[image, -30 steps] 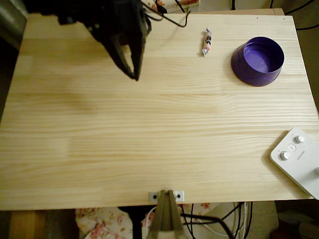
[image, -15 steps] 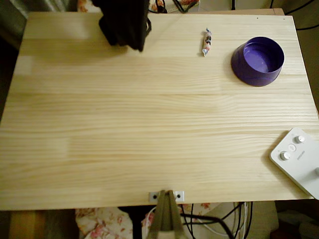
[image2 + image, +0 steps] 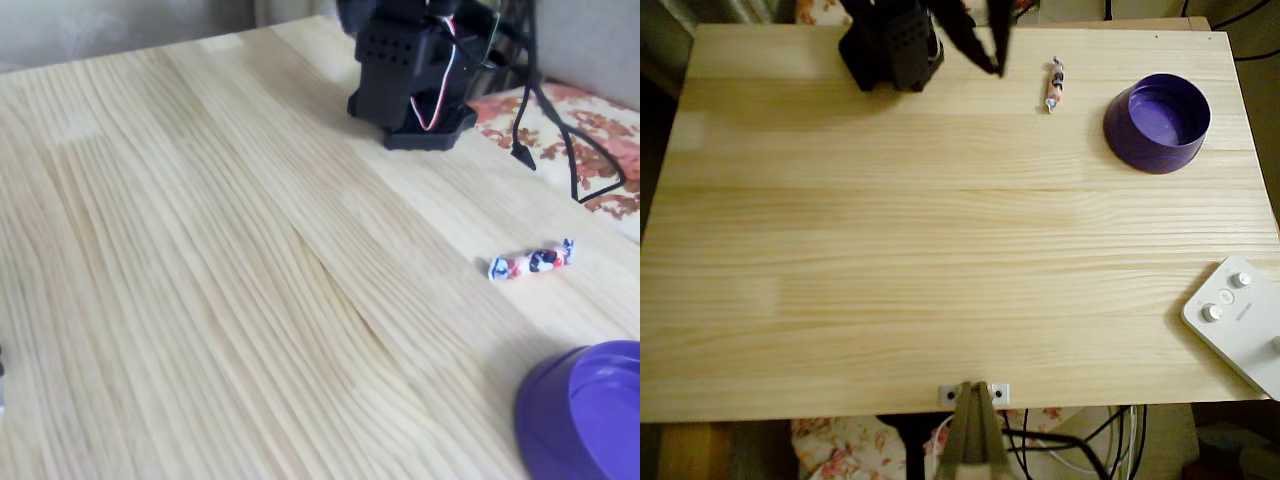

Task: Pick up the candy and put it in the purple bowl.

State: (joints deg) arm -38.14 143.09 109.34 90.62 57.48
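Overhead and fixed views. The black two-finger gripper [image 3: 990,62] hangs above the far edge of the pale wooden surface [image 3: 940,260], its upper part cut off; its jaws are shut, and it holds nothing. The small whitish wrapped candy [image 3: 1053,85] [image 3: 532,262] lies near the round purple plastic bowl [image 3: 1157,122] [image 3: 590,420], apart from it; the fixed view crops the bowl.

Soft, even, warm light falls on the pale wooden table [image 3: 940,230] in the overhead view, with faint shadows beside the purple bowl [image 3: 1157,122]. The fixed view is slightly blurred, most in the near foreground; the table's grain smears there.
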